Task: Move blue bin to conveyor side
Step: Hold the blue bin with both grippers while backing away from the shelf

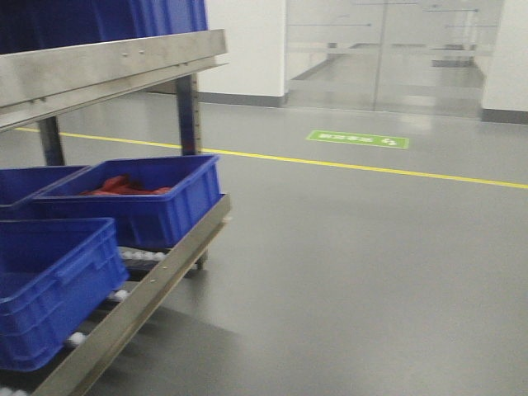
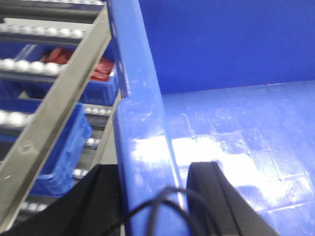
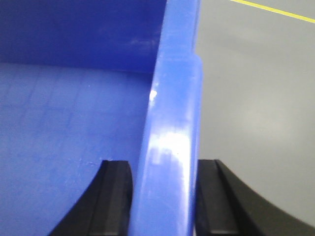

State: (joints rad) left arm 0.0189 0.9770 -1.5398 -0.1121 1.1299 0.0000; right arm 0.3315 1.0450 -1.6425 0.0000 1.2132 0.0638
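Note:
The blue bin [image 2: 236,128] fills both wrist views, its glossy floor and inner walls showing and nothing inside. My left gripper [image 2: 152,196] is shut on the bin's left rim, one black finger outside and one inside the wall. In the right wrist view the blue bin [image 3: 74,123] shows its right rim, and my right gripper [image 3: 165,196] is shut on it the same way, with grey floor beyond. The held bin and both grippers are out of the front view. The conveyor is out of view in every frame.
A steel roller rack [image 1: 140,305] stands at the left, close to the held bin's left side, its rail [image 2: 59,108] slanting past. On it sit other blue crates [image 1: 49,280], one with red items [image 1: 140,198]. Grey floor with a yellow line [image 1: 371,169] stretches right toward glass doors [image 1: 388,49].

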